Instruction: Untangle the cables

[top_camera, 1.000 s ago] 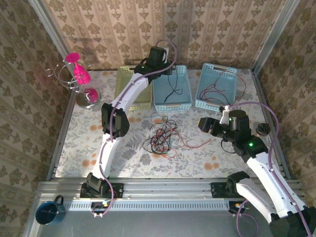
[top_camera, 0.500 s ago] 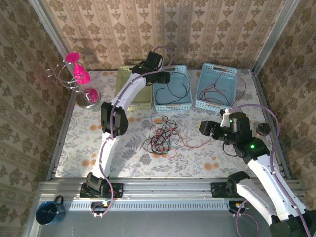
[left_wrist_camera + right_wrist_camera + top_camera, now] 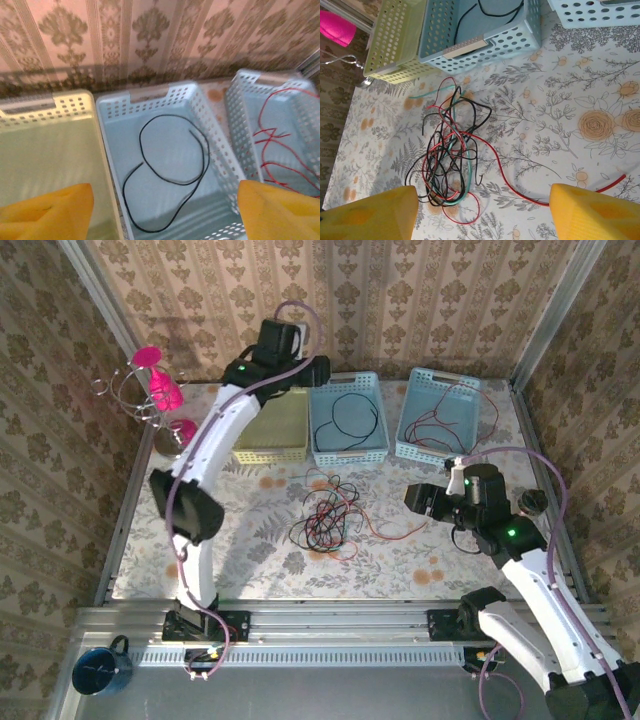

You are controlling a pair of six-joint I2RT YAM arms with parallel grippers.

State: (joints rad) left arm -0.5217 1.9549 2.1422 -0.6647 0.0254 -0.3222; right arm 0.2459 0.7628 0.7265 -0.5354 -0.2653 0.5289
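A second before, the left gripper (image 3: pixel 165 212) was clamped and hanging over the middle blue basket (image 3: pixel 145 96) at the table's back edge. Its yellow pads had since spread wide with nothing between them, and the arm had swung up and left, toward the yellow basket (image 3: pixel 50 105). A black cable (image 3: pixel 175 183) lay loose on the floor of the middle blue basket, so I judged one strand freed and sorted. A red cable (image 3: pixel 280 150) lay in the right blue basket (image 3: pixel 440 380). The rest of the cables (image 3: pixel 447 165), red, black and one teal, sat knotted at the table's middle, a red strand trailing toward the right edge. The right gripper (image 3: pixel 482 212) hovered just right of that tangle, jaws wide and empty. Nothing blocked the way to it; the pink stand (image 3: pixel 160 390) at the back left corner stood well apart. The crossing loops themselves looked the real hindrance
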